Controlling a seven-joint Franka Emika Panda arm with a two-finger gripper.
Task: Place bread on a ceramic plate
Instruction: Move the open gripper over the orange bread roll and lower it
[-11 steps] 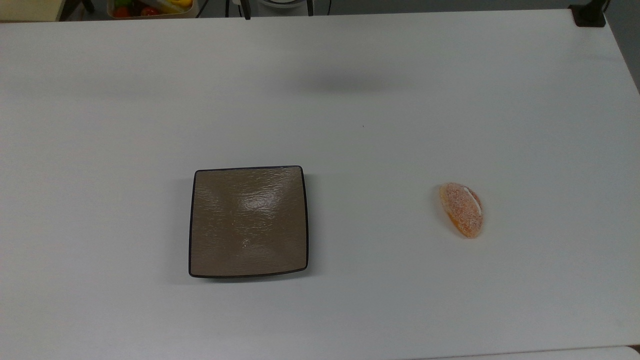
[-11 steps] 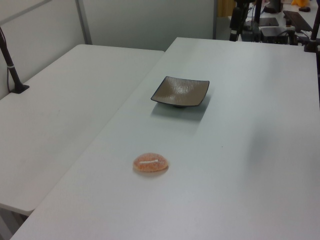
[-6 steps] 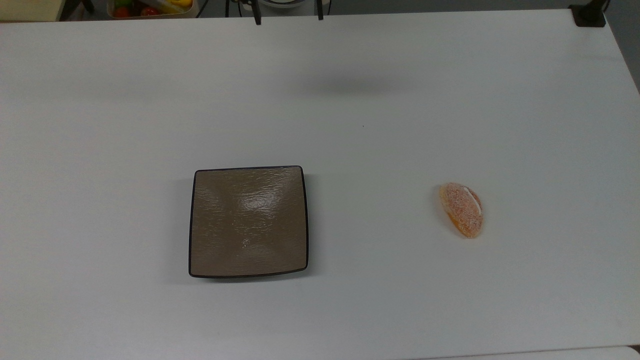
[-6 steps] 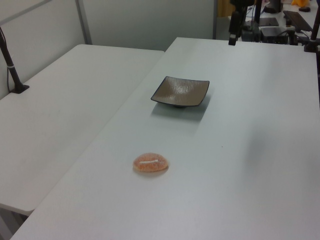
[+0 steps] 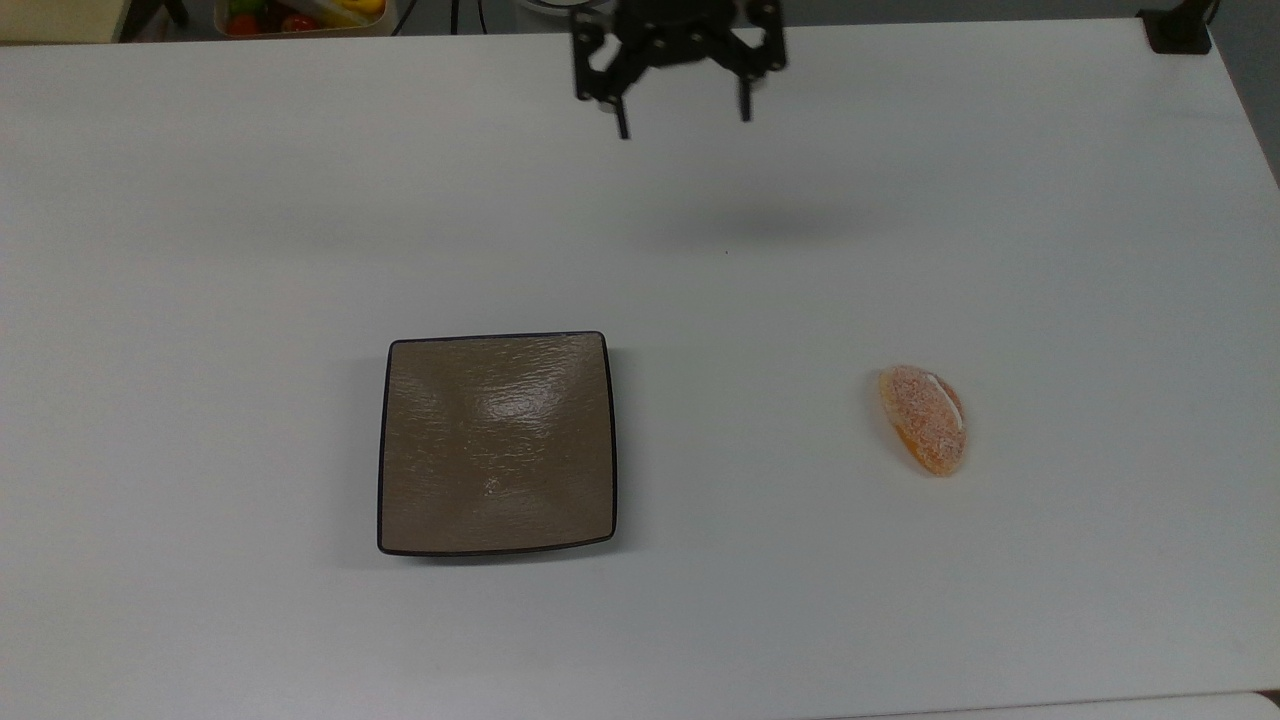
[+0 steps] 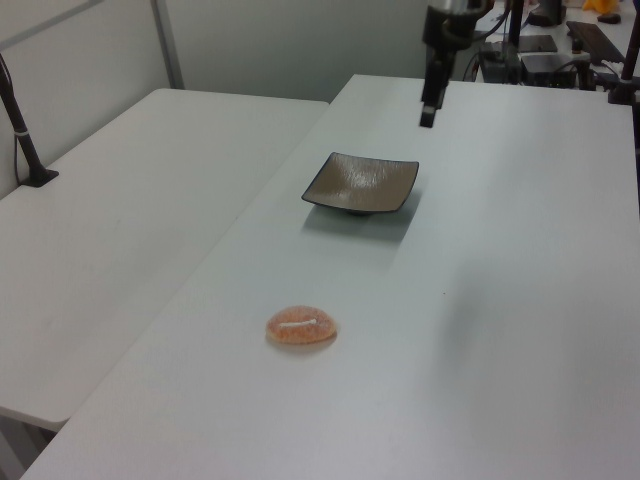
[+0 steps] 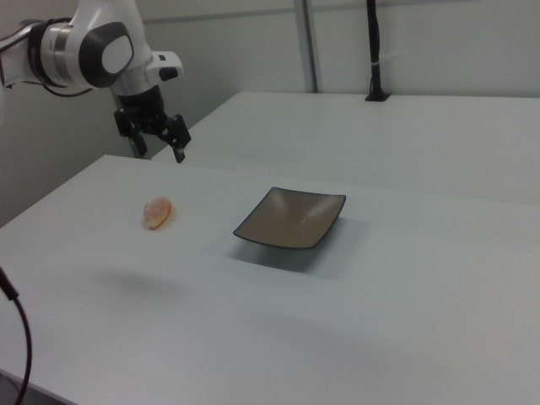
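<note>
My gripper (image 5: 683, 128) hangs high over the far side of the table (image 5: 900, 620). My two fingers are spread wide and hold nothing, ready to fit around something small. The bread (image 5: 923, 418) lies flat on the table, well apart from the ceramic plate (image 5: 497, 443), to the plate's right in the top view. The plate has nothing on it. I think I must go to the bread first and pick it up.
</note>
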